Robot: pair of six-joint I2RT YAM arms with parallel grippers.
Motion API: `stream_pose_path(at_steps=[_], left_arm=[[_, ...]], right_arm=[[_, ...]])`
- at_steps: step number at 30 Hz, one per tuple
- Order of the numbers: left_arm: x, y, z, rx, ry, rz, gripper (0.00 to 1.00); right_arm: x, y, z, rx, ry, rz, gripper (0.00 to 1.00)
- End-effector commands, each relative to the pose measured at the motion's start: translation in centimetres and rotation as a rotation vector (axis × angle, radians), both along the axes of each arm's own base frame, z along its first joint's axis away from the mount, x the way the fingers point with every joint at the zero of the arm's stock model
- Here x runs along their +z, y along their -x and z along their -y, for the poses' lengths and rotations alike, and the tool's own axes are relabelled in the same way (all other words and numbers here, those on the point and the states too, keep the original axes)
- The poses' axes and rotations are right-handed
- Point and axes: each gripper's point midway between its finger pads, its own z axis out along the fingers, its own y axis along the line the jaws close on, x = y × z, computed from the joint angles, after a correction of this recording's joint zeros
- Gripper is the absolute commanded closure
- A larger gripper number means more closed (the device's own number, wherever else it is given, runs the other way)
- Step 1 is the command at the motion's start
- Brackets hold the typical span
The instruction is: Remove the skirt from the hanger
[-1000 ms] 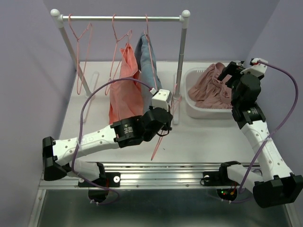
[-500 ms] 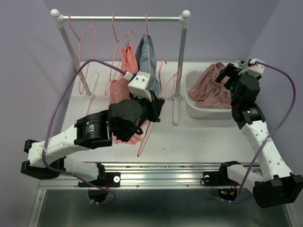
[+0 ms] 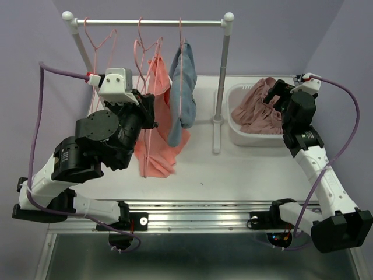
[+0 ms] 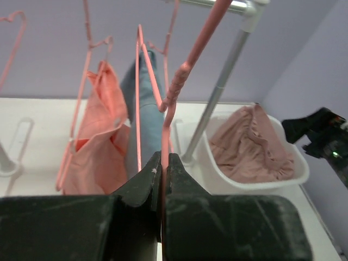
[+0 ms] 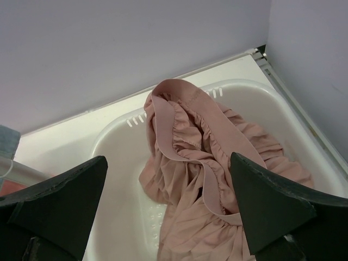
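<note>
The dusty-pink skirt [image 3: 256, 111] lies crumpled in the white basket [image 3: 233, 137] at the right, off any hanger. In the right wrist view the skirt [image 5: 185, 125] fills the basket [image 5: 117, 179] just below my right gripper [image 5: 167, 163], which is open and empty. In the top view that gripper [image 3: 274, 93] hovers over the basket's far side. My left gripper [image 3: 148, 111] is raised by the rack's left half. It is shut [image 4: 162, 157] on a bare pink wire hanger [image 4: 182, 70], whose top reaches up towards the rail.
A white garment rack with a metal rail [image 3: 151, 22] spans the back, and its right post [image 3: 221, 76] stands beside the basket. A salmon garment [image 3: 157, 116] and a blue garment [image 3: 182, 87] hang on pink hangers. An empty pink hanger [image 3: 96, 41] hangs at the left.
My left arm has swung up and to the left, from the table's middle to the rack's left half, carrying the bare hanger. The right gripper has barely moved over the basket.
</note>
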Motion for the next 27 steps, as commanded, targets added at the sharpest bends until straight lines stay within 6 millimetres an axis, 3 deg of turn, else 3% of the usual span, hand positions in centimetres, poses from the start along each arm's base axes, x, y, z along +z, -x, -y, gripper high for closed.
stream_pose_path(at_steps=[1, 8, 13, 15, 16, 17, 18, 20, 25, 27], left_arm=[[0.6, -0.7, -6.1, 0.223, 0.035, 0.007, 1.00], [0.0, -1.2, -9.4, 0.362, -0.001, 0.004, 1.00], [0.1, -3.0, -10.6, 0.385, -0.023, 0.027, 1.00], [-0.6, -4.4, -10.3, 0.388, -0.044, 0.042, 1.00], [-0.8, -5.1, -8.9, 0.315, -0.056, 0.049, 1.00], [-1.6, -6.3, -9.0, 0.344, -0.086, 0.031, 1.00], [-1.9, -6.9, -7.9, 0.287, -0.083, 0.020, 1.00], [-3.0, -8.8, -8.7, 0.333, -0.119, -0.012, 1.00], [-3.6, -10.3, -7.7, 0.228, -0.127, -0.006, 1.00], [-3.6, -10.7, -8.1, 0.227, -0.132, 0.007, 1.00]], right_arm=[[0.4, -0.2, -0.3, 0.019, -0.002, 0.023, 0.00], [-0.5, -0.6, -0.9, 0.047, -0.006, 0.002, 0.00], [-0.7, -0.6, -1.0, 0.054, -0.014, -0.001, 0.00], [-0.7, -0.5, -1.2, 0.063, -0.018, 0.001, 0.00], [-0.6, -0.5, -1.2, 0.066, -0.017, 0.003, 0.00], [-0.6, -0.5, -1.3, 0.068, -0.019, 0.003, 0.00], [-0.6, -0.4, -1.3, 0.069, -0.019, 0.004, 0.00], [-0.6, -0.4, -1.2, 0.068, -0.019, 0.004, 0.00], [-0.6, -0.3, -1.1, 0.062, -0.020, 0.009, 0.00], [-0.5, -0.3, -1.2, 0.063, -0.019, 0.011, 0.00]])
